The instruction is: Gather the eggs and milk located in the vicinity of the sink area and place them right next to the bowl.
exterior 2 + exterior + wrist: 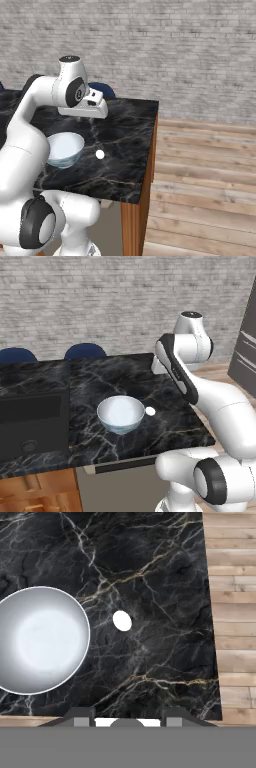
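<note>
Fingers [127,716] standing open, nothing between them; in the hand view their dark tips rise at the bottom edge, looking straight down on the black marble worktop [150,567]. Below them: egg [122,620] lying on bare marble just beside the rim of the bowl [40,639], apart from it, not touching. Wooden floor [232,612] beyond the worktop edge. Left base view: bowl [120,414] upright near the front of the worktop [90,376], egg [150,411] close on its right side; the sink [32,423] recessed at the left, one round drain visible, basin looks bare from here. No milk carton to be seen on this stretch of marble. Right base view: hand held above the worktop [130,125], over bowl [65,147] and egg [100,154], well clear of both. Judgement: egg portion looks done, set next to the bowl and released. Milk remains to be found, fetched from around the sink and placed beside the bowl; roughly half the job left.
</note>
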{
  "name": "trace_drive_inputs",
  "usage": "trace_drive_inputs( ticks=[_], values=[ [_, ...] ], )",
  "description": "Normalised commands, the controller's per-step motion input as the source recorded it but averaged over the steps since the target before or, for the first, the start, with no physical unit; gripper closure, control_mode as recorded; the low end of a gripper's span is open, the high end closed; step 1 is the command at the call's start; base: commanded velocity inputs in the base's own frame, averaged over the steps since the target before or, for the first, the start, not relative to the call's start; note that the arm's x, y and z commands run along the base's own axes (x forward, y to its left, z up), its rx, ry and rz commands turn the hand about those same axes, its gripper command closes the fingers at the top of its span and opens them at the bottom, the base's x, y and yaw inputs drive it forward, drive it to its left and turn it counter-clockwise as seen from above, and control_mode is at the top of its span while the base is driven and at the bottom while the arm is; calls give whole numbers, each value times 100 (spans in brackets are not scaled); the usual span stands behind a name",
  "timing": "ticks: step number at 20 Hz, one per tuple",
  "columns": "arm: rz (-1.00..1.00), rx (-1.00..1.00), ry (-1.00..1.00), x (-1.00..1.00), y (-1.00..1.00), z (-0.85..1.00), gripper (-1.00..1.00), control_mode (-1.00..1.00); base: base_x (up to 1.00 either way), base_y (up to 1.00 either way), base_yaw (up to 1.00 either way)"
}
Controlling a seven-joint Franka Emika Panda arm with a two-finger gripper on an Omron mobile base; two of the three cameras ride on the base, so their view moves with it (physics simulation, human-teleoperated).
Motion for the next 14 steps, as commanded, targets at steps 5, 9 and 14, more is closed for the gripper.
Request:
trace_drive_inputs(
  ticks=[5,9,14],
  values=[
    [0,0,0,0,0,0,-100,100,-7,1,0],
    [0,0,0,0,0,0,-100,100,-33,16,0],
    [0,0,0,0,0,0,-100,100,-52,13,0]
  ],
)
